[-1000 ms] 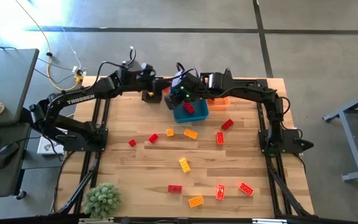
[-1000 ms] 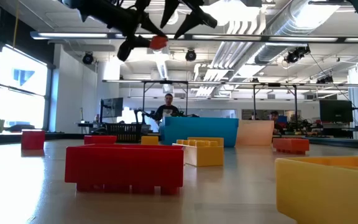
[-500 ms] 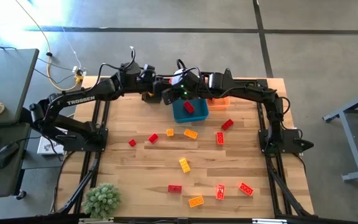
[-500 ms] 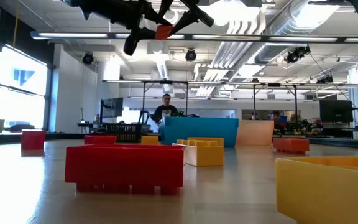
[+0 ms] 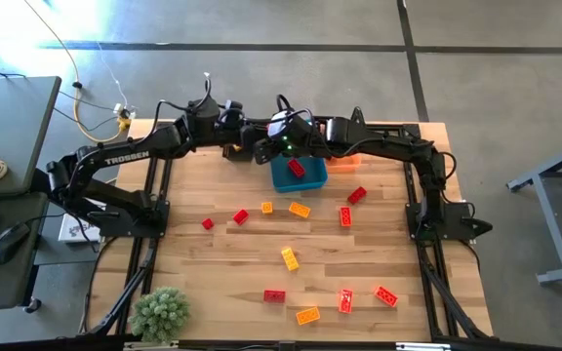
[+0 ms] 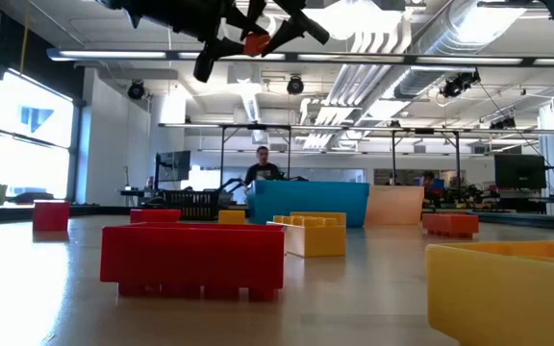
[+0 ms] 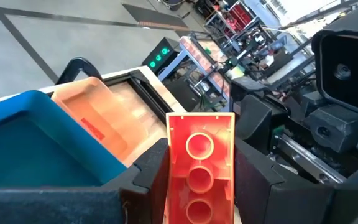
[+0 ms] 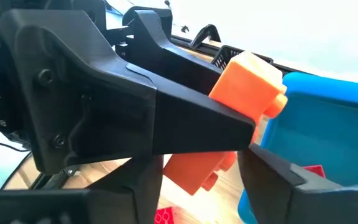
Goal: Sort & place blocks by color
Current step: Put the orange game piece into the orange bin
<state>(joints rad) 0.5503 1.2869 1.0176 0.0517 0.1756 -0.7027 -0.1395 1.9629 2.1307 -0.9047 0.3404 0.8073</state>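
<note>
My left gripper (image 5: 259,148) is shut on an orange-red studded brick (image 7: 199,162), high above the table's far middle, by the blue bin's (image 5: 299,175) left rim. The brick also shows in the low view (image 6: 255,43) and the right wrist view (image 8: 247,78). My right gripper (image 5: 275,143) is open and faces the left gripper at close range. Its fingers stand on either side of the brick's lower end (image 8: 194,171); I cannot tell whether they touch it. One red brick (image 5: 297,169) lies in the blue bin. My left gripper pinches the brick's two long sides (image 7: 169,168) between its two fingers. The brick lies along the fingers, its hollow underside toward the wrist camera and its free end (image 7: 201,121) past the fingertips. It is lifted clear of the table and bins.
An orange bin (image 5: 347,157) stands right of the blue one, partly under my right arm, and a black bin (image 5: 232,149) lies under my left arm. Several red, orange and yellow bricks (image 5: 290,258) are scattered over the table's middle and front. A plant (image 5: 160,312) stands at the front left.
My left gripper has kept the brick beside my right gripper and the blue bin, rising a little. The brick has stayed pinched and clear of the table.
</note>
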